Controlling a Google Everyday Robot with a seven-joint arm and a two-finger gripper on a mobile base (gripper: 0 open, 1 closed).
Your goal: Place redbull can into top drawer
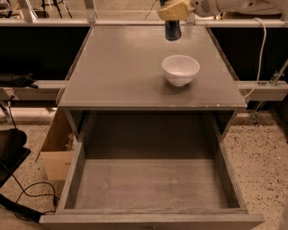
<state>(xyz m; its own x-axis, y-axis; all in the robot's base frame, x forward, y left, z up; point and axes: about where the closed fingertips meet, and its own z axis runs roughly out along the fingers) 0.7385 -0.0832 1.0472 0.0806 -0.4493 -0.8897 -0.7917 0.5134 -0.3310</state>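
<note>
The redbull can (173, 30), dark blue and silver, hangs upright in my gripper (175, 11) at the top of the camera view, above the far edge of the grey tabletop (117, 72). The gripper's tan fingers (166, 12) are shut around the can's middle, which they hide. The arm reaches in from the upper right. The top drawer (74, 176) is pulled wide open below the table's front edge; its flat grey bottom holds nothing.
A white bowl (180, 69) stands on the tabletop, right of centre, in front of the can. A cardboard box (56, 148) sits on the floor left of the drawer. Black cables (27, 197) lie at lower left; a white cable (262, 58) hangs at right.
</note>
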